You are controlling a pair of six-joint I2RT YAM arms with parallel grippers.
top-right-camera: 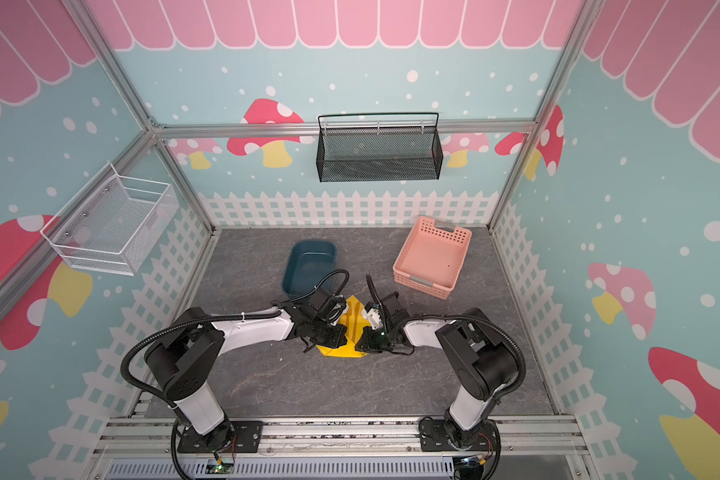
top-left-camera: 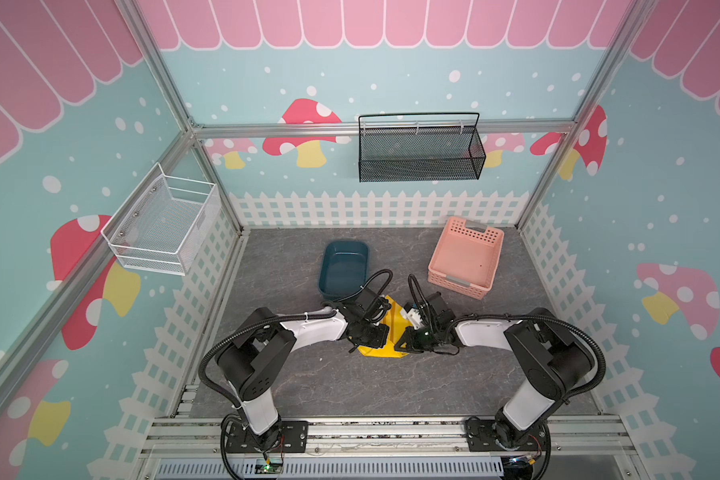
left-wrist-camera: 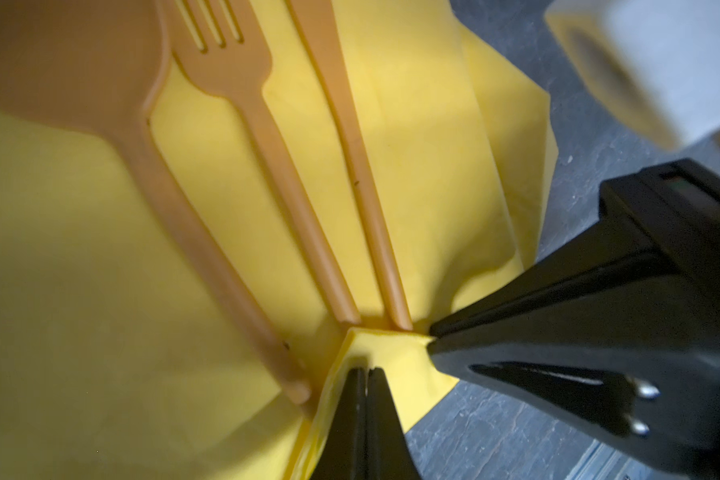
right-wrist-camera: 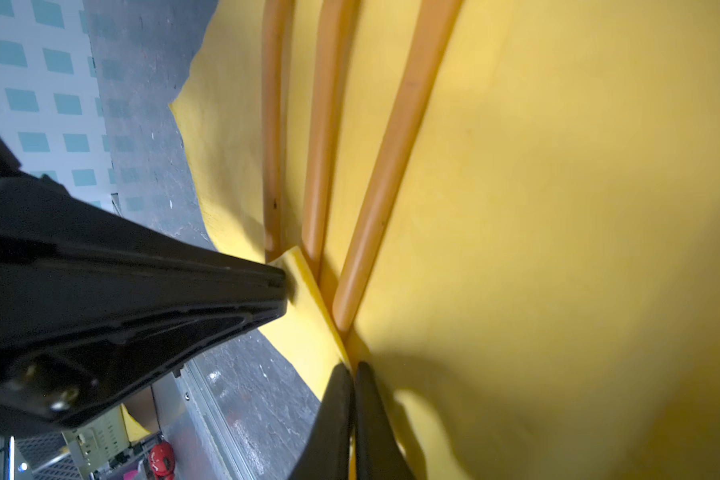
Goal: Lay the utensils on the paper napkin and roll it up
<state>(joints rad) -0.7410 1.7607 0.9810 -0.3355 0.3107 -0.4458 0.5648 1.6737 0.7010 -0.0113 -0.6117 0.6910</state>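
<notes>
Worktop (top-left-camera: 308, 374) of grey marbled stone carried one pink perforated basket (top-left-camera: 466, 257) and one smooth dark blue tub (top-left-camera: 344, 270). Two arms (top-left-camera: 312, 328) met over one thin yellow paper napkin (top-left-camera: 393, 328), hiding most of it from above. Three slim orange plastic utensils (right-wrist-camera: 321, 145), spoon (left-wrist-camera: 80, 70), fork (left-wrist-camera: 267, 137) and knife (left-wrist-camera: 350, 137), lay side by side on it. Left hand (left-wrist-camera: 366, 374) and right hand (right-wrist-camera: 353, 370) each pinched its folded edge by the handle ends.

No legible text, label, brand, number or sign appears on any surface in the four views.
</notes>
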